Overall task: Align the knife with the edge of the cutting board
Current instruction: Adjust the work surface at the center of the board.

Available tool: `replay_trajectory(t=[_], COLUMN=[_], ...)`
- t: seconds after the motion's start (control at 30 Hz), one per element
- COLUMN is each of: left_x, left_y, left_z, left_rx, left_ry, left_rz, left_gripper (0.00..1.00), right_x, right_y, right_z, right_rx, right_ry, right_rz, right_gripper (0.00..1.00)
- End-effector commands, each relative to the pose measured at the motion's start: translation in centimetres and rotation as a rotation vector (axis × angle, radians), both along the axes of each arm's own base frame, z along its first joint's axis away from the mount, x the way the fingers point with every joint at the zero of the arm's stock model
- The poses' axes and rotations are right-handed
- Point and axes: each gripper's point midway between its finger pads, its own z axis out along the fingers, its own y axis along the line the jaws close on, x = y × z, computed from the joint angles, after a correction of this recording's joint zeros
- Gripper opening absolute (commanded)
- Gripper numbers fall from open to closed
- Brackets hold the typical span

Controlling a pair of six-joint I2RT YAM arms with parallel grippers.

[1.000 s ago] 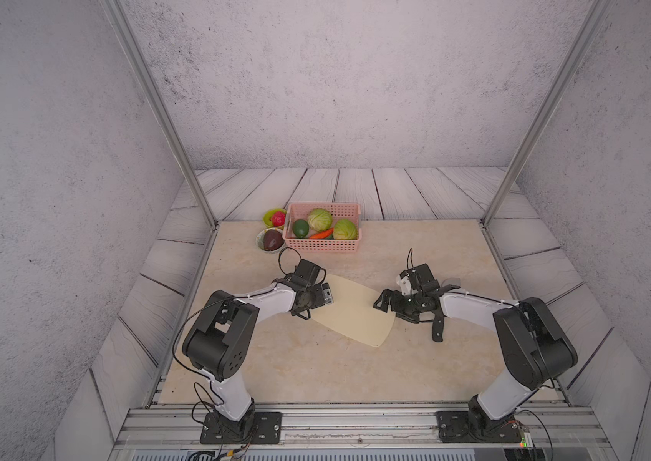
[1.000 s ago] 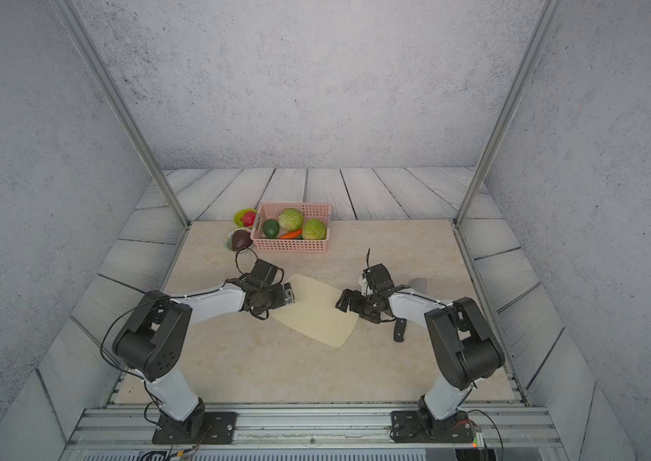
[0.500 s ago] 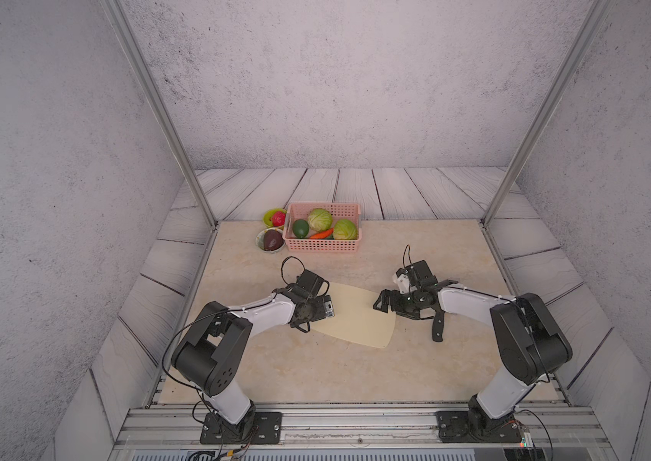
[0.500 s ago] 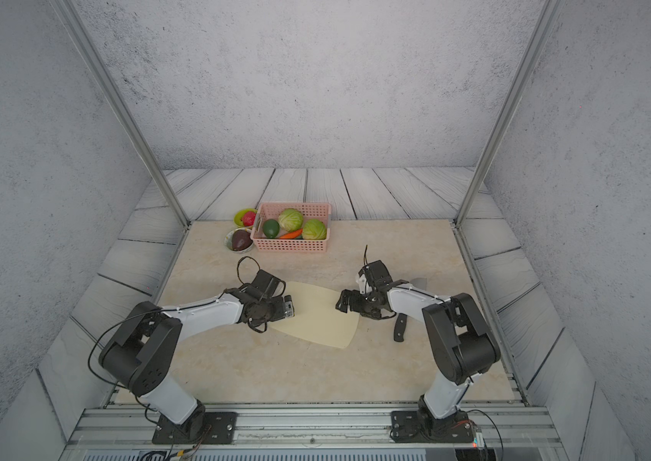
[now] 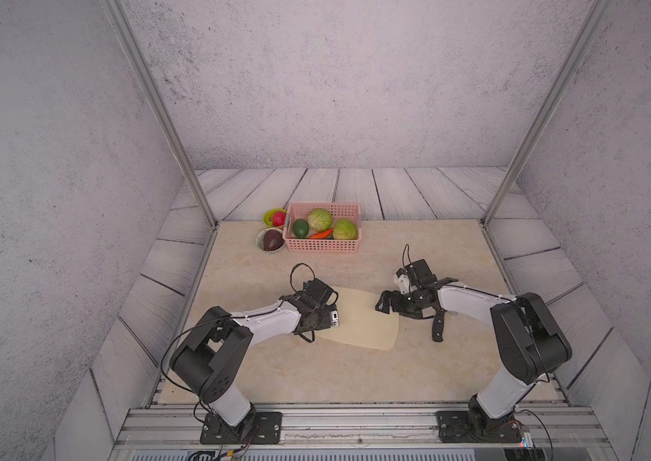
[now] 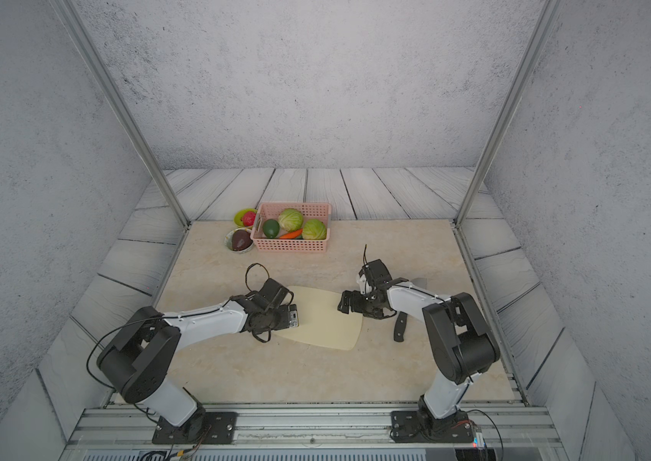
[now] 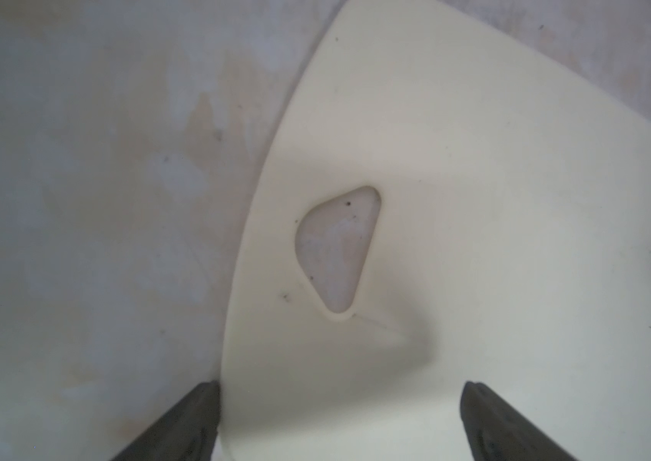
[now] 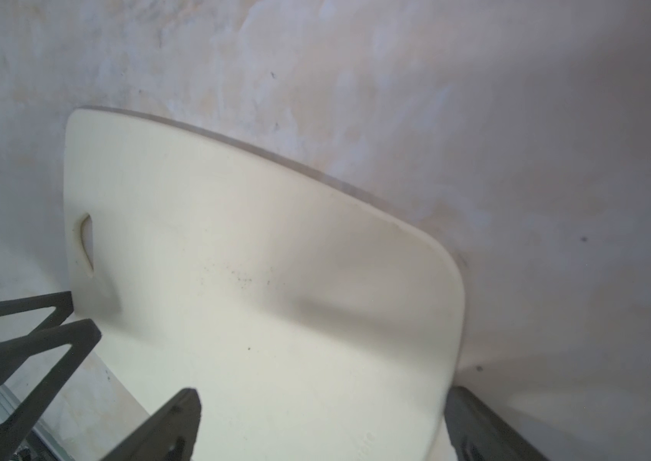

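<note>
A small white plate (image 5: 334, 317) on the left wrist carries dark marks, too small to read. The cutting board (image 5: 363, 321) lies flat near the middle of the table (image 5: 315, 371), its long side running nearly from 9 o'clock to 3 o'clock in both top views. The knife (image 5: 438, 329) lies on the table at 3 o'clock from the board, apart from it; its black handle points to 6 o'clock, and the blade is mostly hidden under the right arm.

The left gripper (image 7: 340, 397) is at the board's 9 o'clock end, near the triangular hole (image 7: 337, 247); its jaws are spread wide and grasp nothing, one finger over the board, the other beside its edge. The right gripper (image 8: 323, 399) is at the board's 2 o'clock corner, between board and knife; it is also fully spread and empty. Whether the fingers touch the board, I cannot tell.
</note>
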Motion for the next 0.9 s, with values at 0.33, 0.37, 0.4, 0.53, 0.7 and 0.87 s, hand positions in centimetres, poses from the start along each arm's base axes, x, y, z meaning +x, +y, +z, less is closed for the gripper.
replay_trajectory(t=[0.33, 0.37, 0.4, 0.53, 0.7, 0.87], left_x=[-9.6, -9.7, -9.9, -10.1, -10.1, -9.9], left_y=[-2.3, -2.3, -2.4, -2.5, -2.1, -2.2], left_z=[-4.3, -4.3, -4.2, -4.0, -3.7, -3.8], left_rx=[-0.020, -0.021, -0.029, -0.056, -0.041, -0.038], left_ry=[0.315, 0.317, 0.319, 0.315, 0.309, 0.310], left_rz=[-0.117, -0.115, -0.116, -0.111, -0.112, -0.115], left_gripper=[0.99, 0.98, 0.98, 0.98, 0.98, 0.99], right_x=[-2.2, -2.1, -2.0, -1.6, -1.1, -0.8], right_y=[1.1, 1.2, 1.3, 1.7, 2.3, 2.5], right_z=[-1.7, -1.6, -1.7, -1.5, -1.5, -1.4], right_rx=[0.009, 0.011, 0.013, 0.023, 0.026, 0.024], right_ry=[0.133, 0.132, 0.133, 0.130, 0.134, 0.130], right_rz=[0.056, 0.055, 0.055, 0.054, 0.055, 0.050], right_gripper=[0.99, 0.99, 0.99, 0.99, 0.99, 0.99])
